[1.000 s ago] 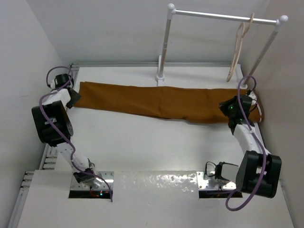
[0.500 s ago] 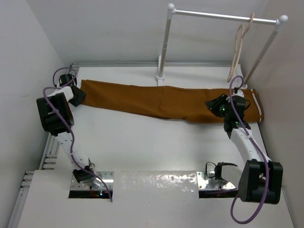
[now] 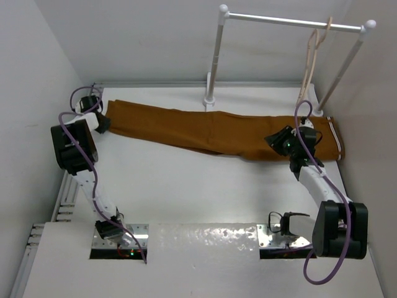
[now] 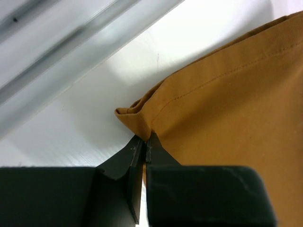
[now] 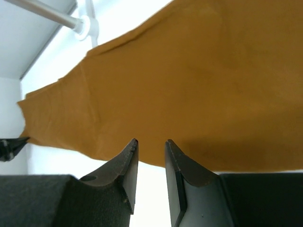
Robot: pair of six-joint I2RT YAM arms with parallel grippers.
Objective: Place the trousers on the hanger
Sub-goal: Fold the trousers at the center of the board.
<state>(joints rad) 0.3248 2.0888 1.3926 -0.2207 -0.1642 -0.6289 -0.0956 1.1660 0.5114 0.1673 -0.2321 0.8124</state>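
The rust-brown trousers (image 3: 205, 130) lie flat and lengthwise across the far half of the table, with the striped trim at their right end. My left gripper (image 3: 102, 124) is at their near left corner, shut on a folded bit of the hem (image 4: 135, 116); the jaws (image 4: 146, 140) pinch the cloth. My right gripper (image 3: 277, 139) hovers over the right part of the trousers (image 5: 189, 85). It stands open (image 5: 150, 142), in from the cloth's near edge, with nothing between its fingers. The pale hanger (image 3: 308, 62) hangs by its hook on the rail.
A white clothes rail (image 3: 291, 22) stands at the back; its left post foot (image 3: 209, 99) sits just behind the trousers and its right post by the wall. A metal track (image 4: 71, 42) runs along the table's left edge, close to my left gripper. Walls close both sides.
My left gripper moved in to the trousers' left corner and shut on it. My right gripper opened and shifted left, uncovering the striped right end.
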